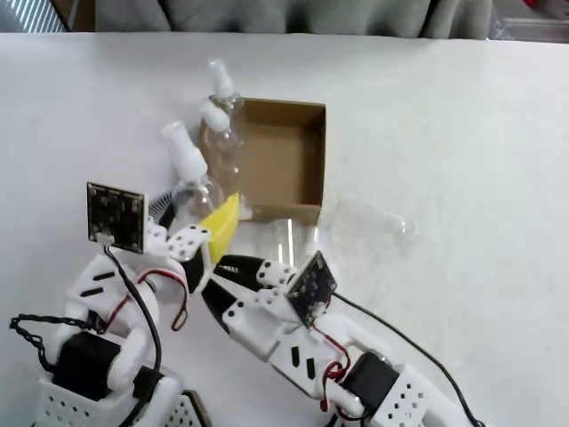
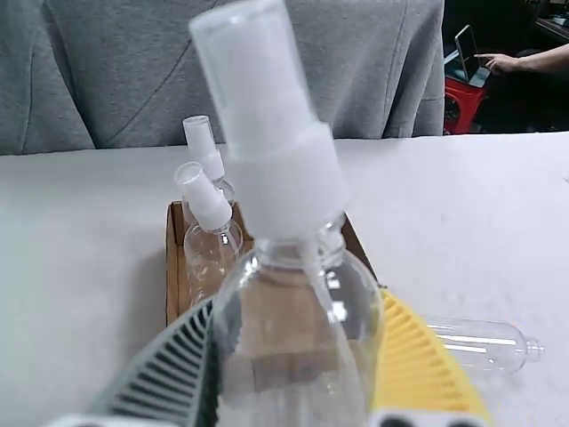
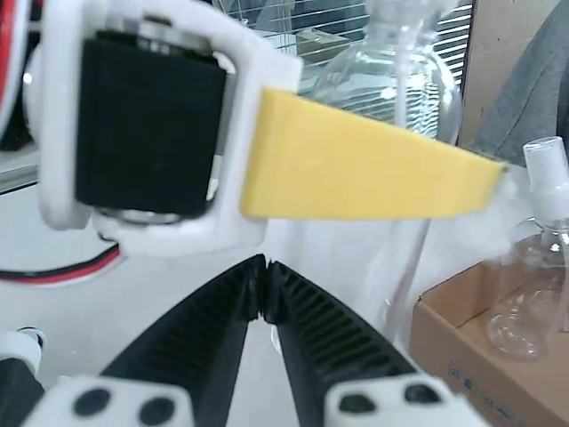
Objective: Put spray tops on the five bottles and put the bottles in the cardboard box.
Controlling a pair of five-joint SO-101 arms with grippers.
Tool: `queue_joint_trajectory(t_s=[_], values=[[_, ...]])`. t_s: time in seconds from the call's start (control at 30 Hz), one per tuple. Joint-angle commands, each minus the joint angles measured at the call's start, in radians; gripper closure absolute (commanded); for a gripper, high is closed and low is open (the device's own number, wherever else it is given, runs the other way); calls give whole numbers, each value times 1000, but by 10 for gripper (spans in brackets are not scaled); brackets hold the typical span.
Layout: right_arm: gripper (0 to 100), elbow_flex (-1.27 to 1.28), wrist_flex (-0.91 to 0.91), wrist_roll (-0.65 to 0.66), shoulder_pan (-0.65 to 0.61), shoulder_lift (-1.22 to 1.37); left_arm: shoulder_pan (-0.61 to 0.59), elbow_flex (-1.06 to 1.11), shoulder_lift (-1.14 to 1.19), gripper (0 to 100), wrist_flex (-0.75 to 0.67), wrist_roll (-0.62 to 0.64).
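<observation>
1. Clamping the body of a clear held bottle (image 2: 293,338), the left gripper (image 2: 298,307) is shown with its grey and yellow fingers closed on the glass from either side.
2. The held bottle is kept upright and is fitted with a white spray top (image 2: 267,116). In the high view it is placed just beside the near-left corner of the cardboard box (image 1: 318,156).
3. Two capped bottles (image 1: 218,124) are stood inside the box at its left side, their tops tilted.
4. An uncapped bottle (image 1: 369,222) is laid on its side on the white table (image 1: 462,116), just beside the box's near-right corner.
5. The right gripper (image 3: 266,289) is seen with its black fingers pressed together on nothing. It is positioned near the left gripper's yellow finger (image 3: 373,169).
</observation>
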Motion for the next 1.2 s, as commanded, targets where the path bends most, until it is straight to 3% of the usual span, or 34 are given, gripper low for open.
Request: queue_joint_trajectory(t_s=[0.0,0.17,0.43,0.6,0.8,0.97,1.17], values=[[984,-6,-19,-5,77,13,25,-74,-19,980,21,-12],[984,-6,-19,-3,87,13,28,-77,-21,980,41,-83],[984,-6,-19,38,111,16,33,-77,-28,980,46,-86],[984,-6,-102,43,124,124,70,-64,-170,980,77,-83],[984,-6,-145,43,116,189,-1,34,-231,980,25,-81],[984,-6,67,52,133,116,-77,121,-231,980,-103,-81],[984,-5,354,121,297,-19,-90,204,-219,980,-247,-81]])
